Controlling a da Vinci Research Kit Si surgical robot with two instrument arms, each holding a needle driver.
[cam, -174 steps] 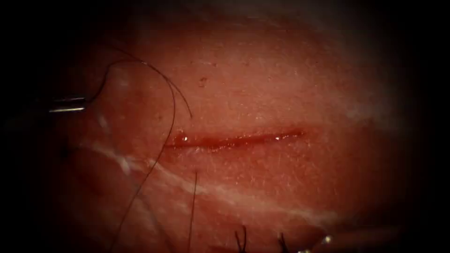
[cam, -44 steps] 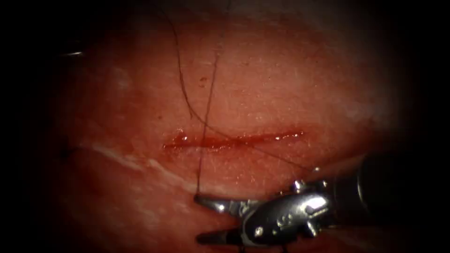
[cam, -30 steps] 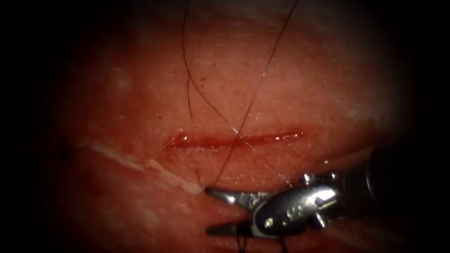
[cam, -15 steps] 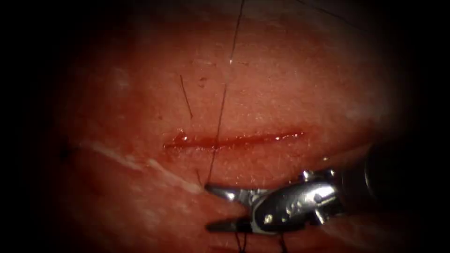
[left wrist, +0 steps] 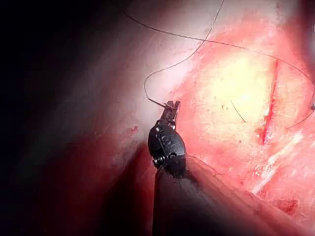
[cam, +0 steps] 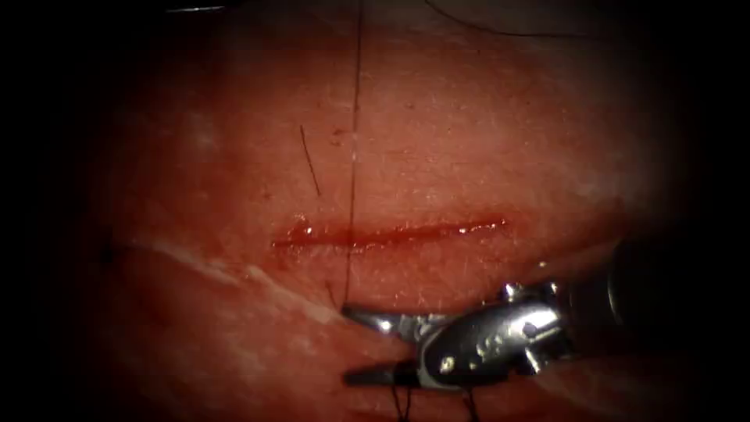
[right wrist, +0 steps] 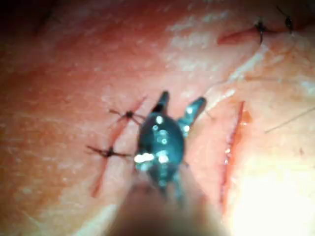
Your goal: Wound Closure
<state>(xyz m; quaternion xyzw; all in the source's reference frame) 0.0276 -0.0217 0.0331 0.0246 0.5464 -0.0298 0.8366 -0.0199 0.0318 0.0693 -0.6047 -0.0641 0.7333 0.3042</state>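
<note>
We see the right tool (cam: 355,344) just below the cut (cam: 391,233) in the endoscope view, its jaws spread wide and holding nothing; the upper jaw tip lies close to where the thread (cam: 353,156) meets the tissue (cam: 508,141). From there the thread runs straight up across the cut near its left end and on out of sight. A short loose thread end (cam: 310,160) lies on the tissue above the cut's left end. In the left wrist view we find the left tool (left wrist: 172,105) well away from the cut, jaws closed on the thread, which curls off its tip and arcs over the tissue. We cannot make out the needle. Beside the right tool, the right wrist view shows two knotted stitches (right wrist: 118,133) on another closed cut.
</note>
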